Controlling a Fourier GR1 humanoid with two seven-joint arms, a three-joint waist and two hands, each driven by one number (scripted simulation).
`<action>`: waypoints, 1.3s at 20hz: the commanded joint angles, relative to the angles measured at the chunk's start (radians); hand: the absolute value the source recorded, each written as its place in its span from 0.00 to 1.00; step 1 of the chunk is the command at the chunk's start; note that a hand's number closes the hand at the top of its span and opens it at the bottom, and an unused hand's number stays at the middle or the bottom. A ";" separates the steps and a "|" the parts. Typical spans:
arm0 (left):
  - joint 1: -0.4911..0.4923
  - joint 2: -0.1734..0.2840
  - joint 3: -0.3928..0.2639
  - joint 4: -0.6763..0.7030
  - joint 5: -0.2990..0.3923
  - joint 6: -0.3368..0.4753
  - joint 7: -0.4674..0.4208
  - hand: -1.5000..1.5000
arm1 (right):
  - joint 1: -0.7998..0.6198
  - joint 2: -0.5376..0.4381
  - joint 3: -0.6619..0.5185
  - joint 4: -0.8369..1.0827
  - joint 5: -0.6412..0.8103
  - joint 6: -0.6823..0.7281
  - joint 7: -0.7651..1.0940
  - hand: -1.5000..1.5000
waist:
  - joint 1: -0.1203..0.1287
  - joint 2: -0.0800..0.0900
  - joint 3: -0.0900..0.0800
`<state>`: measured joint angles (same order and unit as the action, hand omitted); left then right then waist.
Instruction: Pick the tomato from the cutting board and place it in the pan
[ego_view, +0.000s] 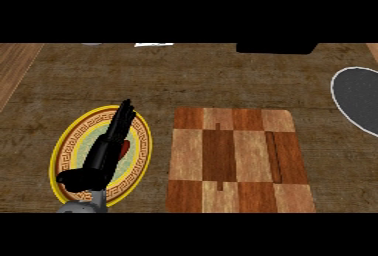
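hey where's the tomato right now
In the head view, a bit of red that looks like the tomato shows on the yellow-rimmed plate at the left, mostly hidden under the left hand, beside the cutting board.

Cutting board (238, 160) lies at centre-right of the desk (221, 80), a plate (140, 150) just beside it on the left. Left hand (103, 155) lies over the plate, fingers (123, 112) straight, pointing away, with the tomato (125, 148) at its right edge. Pan (358, 100) sits at the far right, apart from the board.
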<state>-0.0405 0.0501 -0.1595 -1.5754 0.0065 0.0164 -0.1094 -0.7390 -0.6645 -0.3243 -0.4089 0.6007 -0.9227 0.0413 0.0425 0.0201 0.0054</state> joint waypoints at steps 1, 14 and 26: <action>0.003 -0.018 -0.024 0.007 -0.015 0.004 -0.011 0.50 | -0.006 -0.051 -0.067 0.072 -0.059 0.016 -0.114 1.00 | 0.016 0.009 0.003; -0.055 0.020 0.024 0.019 0.018 -0.034 0.007 0.50 | -0.046 -0.039 -0.126 0.215 -0.150 0.456 -0.164 0.00 | 0.033 0.018 0.005; 0.001 -0.036 -0.012 0.047 -0.017 0.015 -0.032 0.50 | 0.020 -0.075 -0.396 0.176 -0.427 0.563 -0.448 0.00 | -0.010 -0.001 0.001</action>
<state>-0.0505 0.0322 -0.1655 -1.5567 -0.0018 0.0186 -0.1177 -0.7476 -0.7242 -0.6513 -0.2383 0.2494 -0.4369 -0.3391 0.0470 0.0240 0.0078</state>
